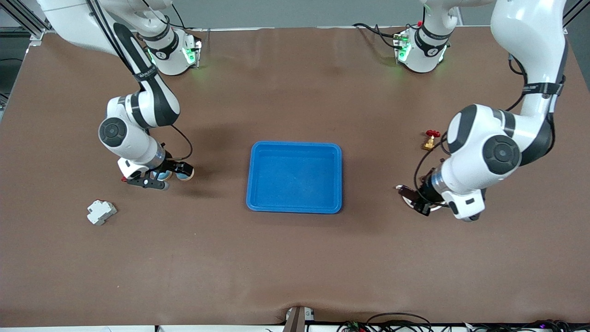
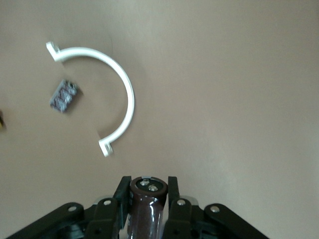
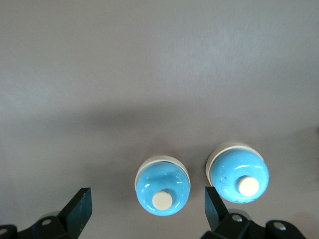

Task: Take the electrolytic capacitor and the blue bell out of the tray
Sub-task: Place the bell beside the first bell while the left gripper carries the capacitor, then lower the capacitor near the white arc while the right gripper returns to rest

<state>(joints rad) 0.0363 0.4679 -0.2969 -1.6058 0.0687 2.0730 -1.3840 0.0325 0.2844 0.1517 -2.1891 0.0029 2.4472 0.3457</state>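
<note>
My left gripper (image 2: pixel 148 188) is shut on the capacitor (image 2: pixel 147 204), a dark brown cylinder with two metal terminals on its end. In the front view this gripper (image 1: pixel 415 197) holds the capacitor (image 1: pixel 406 190) high over the table at the left arm's end. Two blue bells with white buttons stand side by side at the right arm's end. My right gripper (image 3: pixel 148 209) is open and low, with one bell (image 3: pixel 163 188) between its fingers but untouched. The other bell (image 3: pixel 239 174) stands just outside one finger. From the front, the right gripper (image 1: pixel 161 175) partly covers the bells (image 1: pixel 185 174).
A blue tray (image 1: pixel 295 206) lies mid-table. Under the left gripper lies a white half-ring clamp (image 2: pixel 119 94) with a small dark chip (image 2: pixel 65 95) beside it. A brass valve with a red handle (image 1: pixel 431 139) and a white breaker block (image 1: pixel 101 211) also lie on the table.
</note>
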